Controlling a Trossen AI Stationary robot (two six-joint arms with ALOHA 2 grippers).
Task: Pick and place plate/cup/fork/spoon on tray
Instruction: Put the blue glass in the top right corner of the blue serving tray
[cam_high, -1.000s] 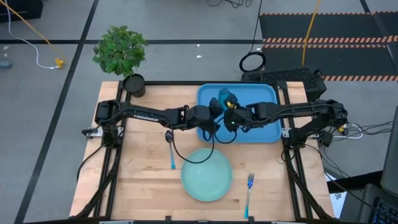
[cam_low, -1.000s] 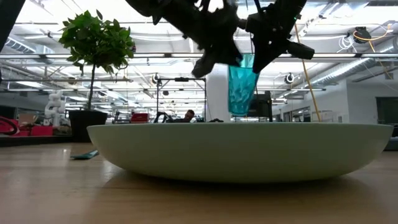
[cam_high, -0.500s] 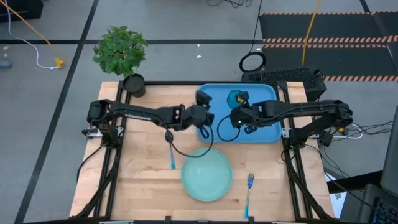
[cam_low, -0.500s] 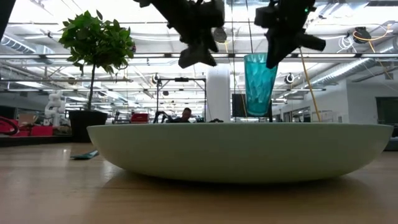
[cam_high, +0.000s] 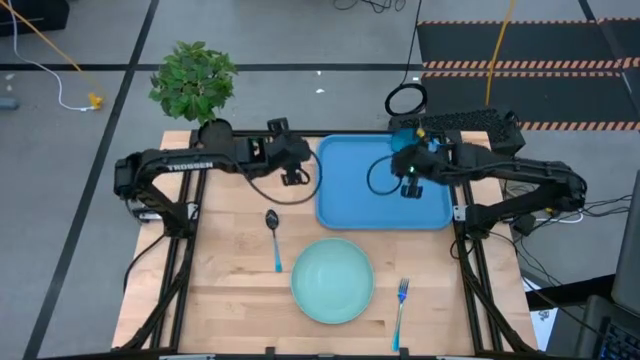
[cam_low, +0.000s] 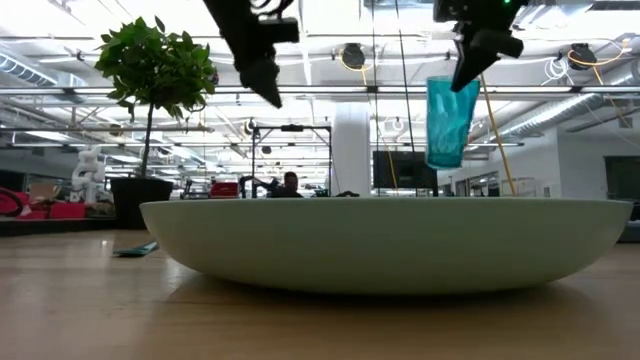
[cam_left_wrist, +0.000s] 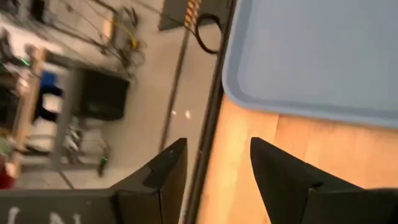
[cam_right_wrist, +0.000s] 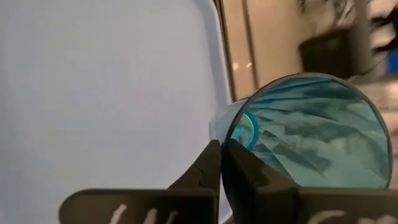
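My right gripper (cam_high: 407, 158) is shut on the teal cup (cam_high: 406, 139) above the far right part of the blue tray (cam_high: 350, 190). In the low view the cup (cam_low: 447, 120) hangs under this gripper (cam_low: 462, 78). My left gripper (cam_high: 293, 176) is open and empty, raised over the table by the tray's far left corner (cam_left_wrist: 249, 93). The mint-green plate (cam_high: 332, 280) lies on the table near the front. The spoon (cam_high: 273, 235) lies to its left and the fork (cam_high: 400, 303) to its right. My right gripper pinches the cup's wall at the rim (cam_right_wrist: 227, 138), one finger inside the mouth and one outside. The fingers come from above, pointing down. The cup hangs below them mouth up, nearly upright and clear of the tray (cam_right_wrist: 106, 93).
A potted plant (cam_high: 195, 80) in a black pot (cam_high: 214, 136) stands at the table's far left corner. A dark box (cam_high: 460, 125) sits behind the tray's far right corner. Bare wood lies between the spoon and the table's left edge.
My right gripper has carried the cup toward the table's right and far edges over the tray, and the cup has stayed nearly upright. My left gripper has drawn away from the cup toward the table's left and far edges.
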